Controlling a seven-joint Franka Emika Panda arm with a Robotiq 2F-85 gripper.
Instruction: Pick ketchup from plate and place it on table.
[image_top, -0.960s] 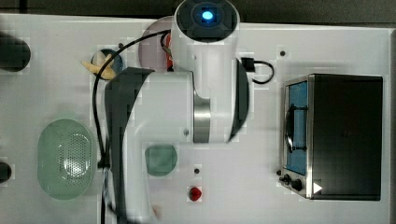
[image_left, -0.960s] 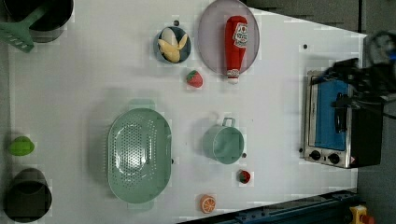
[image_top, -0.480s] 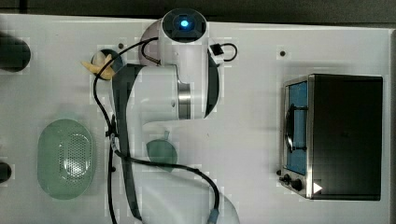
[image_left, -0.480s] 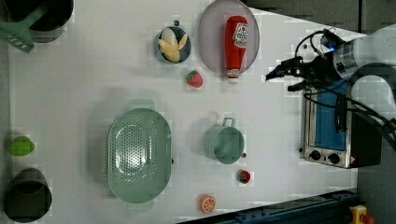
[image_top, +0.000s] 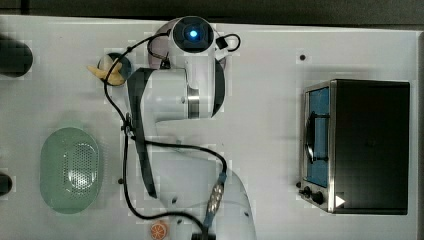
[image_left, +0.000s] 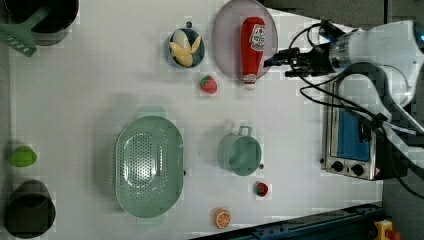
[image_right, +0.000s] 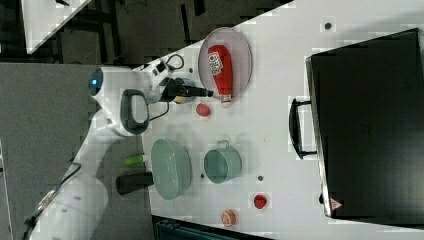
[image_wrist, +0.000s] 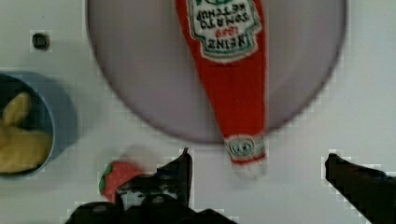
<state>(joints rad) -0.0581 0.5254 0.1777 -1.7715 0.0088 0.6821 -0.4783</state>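
The ketchup (image_left: 252, 49) lies flat on the plate (image_left: 226, 35), its white cap overhanging the rim at the left view's lower edge of the plate and reaching out over the table (image_left: 100, 90). In the right view the bottle (image_right: 220, 65) shows the same lie, cap end poking past the plate (image_right: 242, 55) toward the strawberry (image_right: 202, 110).

The gripper (image_left: 280, 59) hovers above the plate's edge on the left view's right, apart from the bottle. Its fingers are spread wide and hold nothing; in the wrist view the two fingertips (image_wrist: 182, 168) stand either side of the cap end of the ketchup (image_wrist: 229, 70), with clear table between them.

Judged stage: approach, with the grasp not yet made. For a sound pick, the inspector would advise the following:
- Centre the gripper over the bottle's labelled body rather than its narrow neck; the body gives the pads more surface and should keep the bottle from swinging.
- Keep the fingers across the bottle's short axis, as they appear to be set now.
- Lower until the fingertips pass the bottle's flanks without striking the plate, which looks light enough to shift.
- Close firmly but not hard; the bottle looks soft.

Nearby hazards: the strawberry (image_left: 208, 84) sits just beside the cap, and the teal dish (image_left: 185, 47) holding yellow pieces sits near the plate. Bare table toward the toaster oven (image_left: 350, 145) looks suitable for set-down.
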